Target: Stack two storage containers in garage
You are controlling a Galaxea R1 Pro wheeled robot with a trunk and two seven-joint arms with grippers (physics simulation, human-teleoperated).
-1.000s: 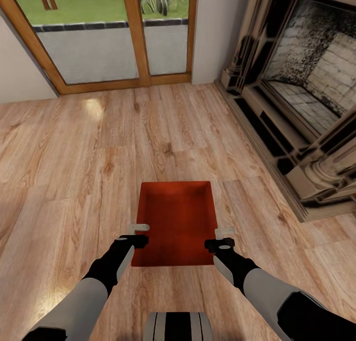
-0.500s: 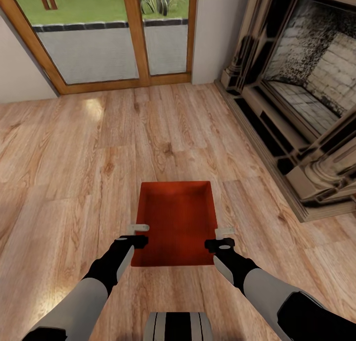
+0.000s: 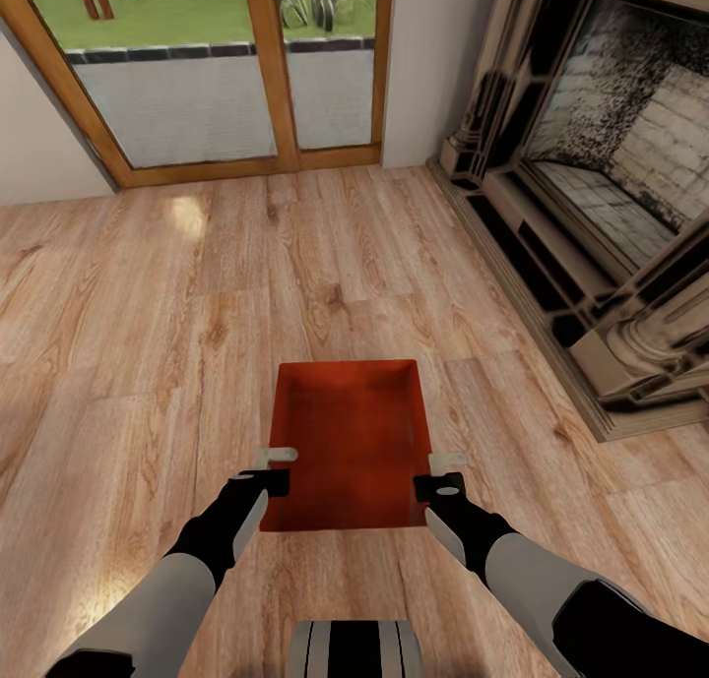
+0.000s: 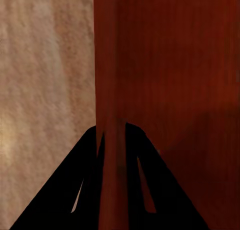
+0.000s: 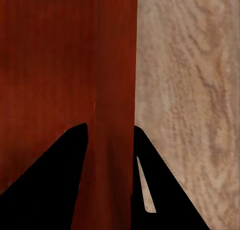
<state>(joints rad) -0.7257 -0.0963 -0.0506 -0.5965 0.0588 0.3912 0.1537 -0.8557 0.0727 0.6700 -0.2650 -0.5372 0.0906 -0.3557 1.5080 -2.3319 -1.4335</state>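
Bin (image 3: 347, 442) sits on the wood floor (image 3: 148, 314) near the fireplace (image 3: 591, 215). Left gripper (image 4: 114, 140) and right gripper (image 5: 111, 135) each pinch a long side wall. Looks stiff, light and a bit slick, so two-sided rim grips make sense.
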